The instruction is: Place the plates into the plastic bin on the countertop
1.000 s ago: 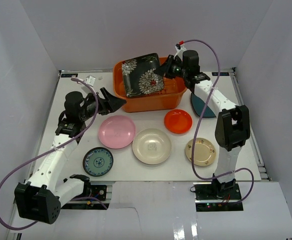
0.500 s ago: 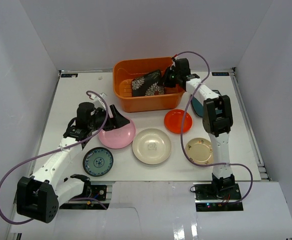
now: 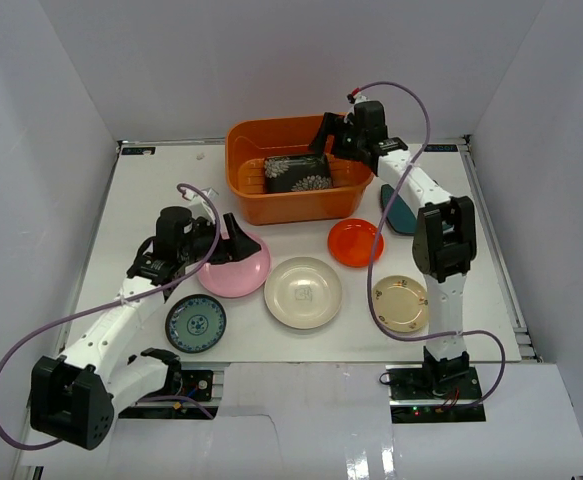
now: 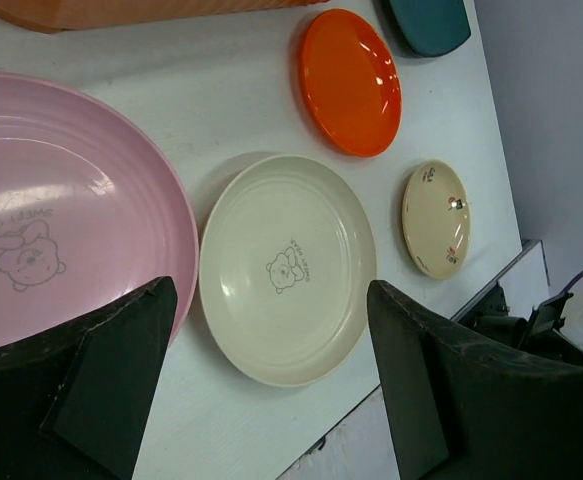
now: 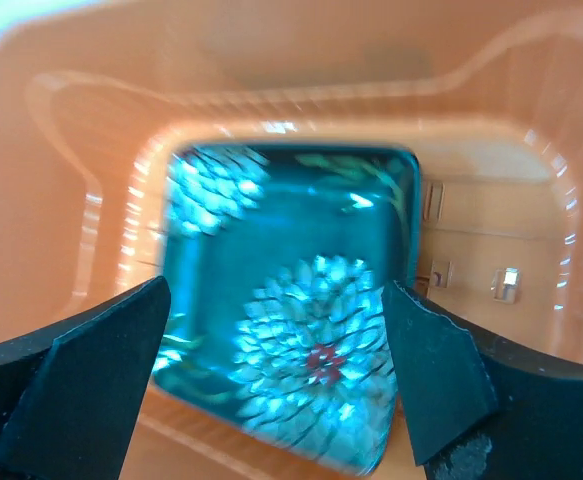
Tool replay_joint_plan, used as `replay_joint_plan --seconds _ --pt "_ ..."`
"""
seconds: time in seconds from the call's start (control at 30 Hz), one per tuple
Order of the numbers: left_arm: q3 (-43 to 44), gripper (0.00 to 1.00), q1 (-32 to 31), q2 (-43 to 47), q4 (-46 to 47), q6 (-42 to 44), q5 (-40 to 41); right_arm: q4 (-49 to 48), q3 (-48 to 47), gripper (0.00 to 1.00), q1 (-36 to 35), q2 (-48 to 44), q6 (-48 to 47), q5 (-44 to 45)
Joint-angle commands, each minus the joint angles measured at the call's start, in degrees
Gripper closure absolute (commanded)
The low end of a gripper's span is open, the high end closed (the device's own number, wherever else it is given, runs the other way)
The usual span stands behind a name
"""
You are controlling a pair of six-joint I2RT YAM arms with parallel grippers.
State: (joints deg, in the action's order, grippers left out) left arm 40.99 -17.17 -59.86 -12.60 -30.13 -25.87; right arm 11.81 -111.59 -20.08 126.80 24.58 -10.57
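Jaws on both arms are standing wide, gripping nothing. From the top camera, the right jaws are hanging over the far right corner of the plastic bin (image 3: 243, 195), where the dark floral plate (image 3: 298, 173) is lying flat. The left jaws are hovering at the pink plate (image 3: 229, 272). The cream plate (image 3: 303, 292), red plate (image 3: 356, 242), beige floral plate (image 3: 401, 303), blue-green plate (image 3: 195, 323) and half-hidden dark teal plate (image 3: 395, 212) are lying on the tabletop (image 3: 151, 190). The left wrist camera is showing the pink rim passing under one finger, the cream plate just beside it. The right wrist camera, blurred, is looking down on the floral plate between its parted fingers. I am judging the risk to be the shallow pink rim slipping as the jaws close, shoving that plate into the cream one.
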Motion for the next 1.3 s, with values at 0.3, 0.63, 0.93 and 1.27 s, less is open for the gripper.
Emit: replay_joint_plan --seconds 0.3,0.63,0.93,1.27 --pt "1.7 0.04 -8.2 8.5 -2.9 5.3 0.7 -18.0 46.3 0.37 10.6 -45.9 9.4 15.1" --pt "2.6 0.03 -15.0 12.0 -5.0 8.0 4.4 -31.7 84.6 0.33 29.6 -59.4 23.3 7.1" --pt "2.7 0.02 -16.5 13.2 -5.5 8.9 7.4 -54.9 89.6 0.27 29.6 -41.3 37.4 4.3" --pt "2.2 0.03 -16.5 12.7 -4.5 9.3 10.1 -71.6 84.3 0.42 25.4 -21.8 48.5 10.2"
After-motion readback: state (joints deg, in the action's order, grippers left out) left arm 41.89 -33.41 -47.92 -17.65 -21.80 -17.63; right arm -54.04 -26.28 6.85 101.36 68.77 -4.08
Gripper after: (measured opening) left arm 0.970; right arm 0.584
